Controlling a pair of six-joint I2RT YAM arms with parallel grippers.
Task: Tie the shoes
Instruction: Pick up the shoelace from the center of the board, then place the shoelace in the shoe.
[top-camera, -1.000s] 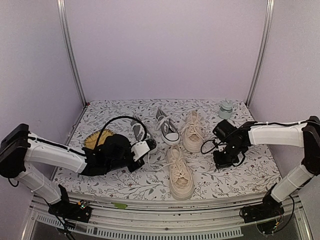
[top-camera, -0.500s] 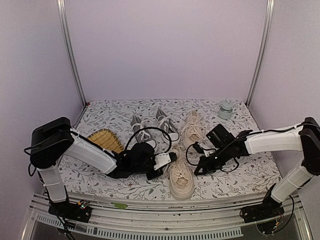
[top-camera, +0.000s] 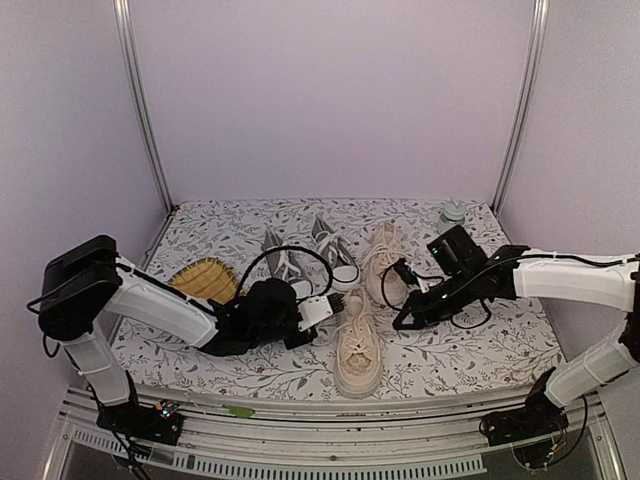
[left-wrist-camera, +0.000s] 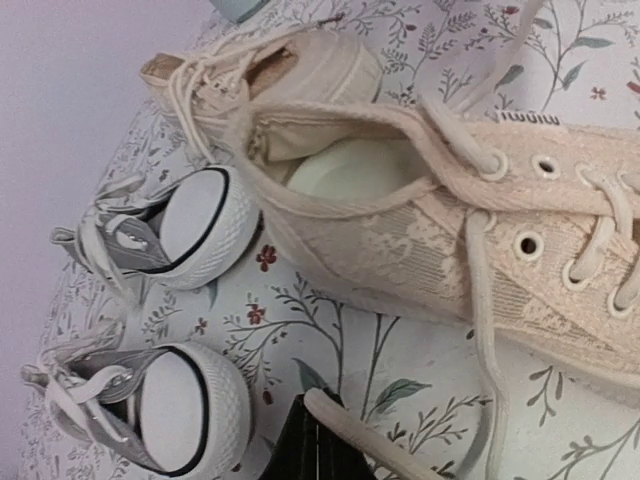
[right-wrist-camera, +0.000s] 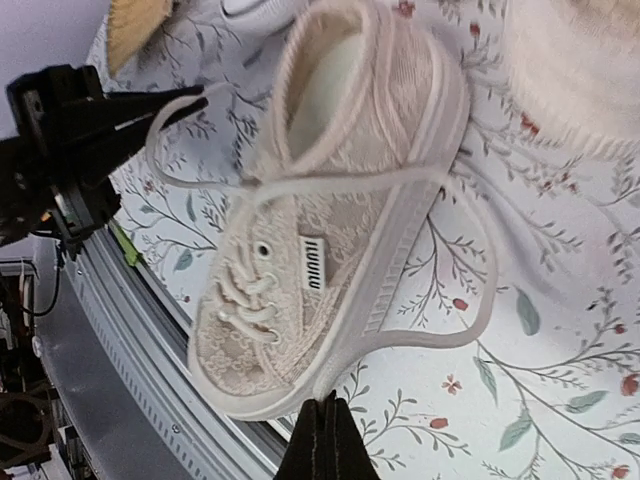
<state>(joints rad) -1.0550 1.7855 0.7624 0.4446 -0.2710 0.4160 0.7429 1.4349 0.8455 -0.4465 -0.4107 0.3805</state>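
The larger cream shoe stands near the table's front, toe toward me, with its mate behind it. Both small grey shoes stand at the back left. My left gripper lies left of the near cream shoe and is shut on a cream lace end. On the shoe's right, my right gripper is shut on the other cream lace, which loops out beside the shoe and across its instep. Both grey toe caps show in the left wrist view.
A woven yellow piece lies at the left behind my left arm. A small grey-green object stands at the back right corner. The table's front rail runs close to the near shoe's toe.
Both grippers have swung in from the sides to the near cream shoe, then drawn back a little, each still shut. The shoe has shifted slightly.
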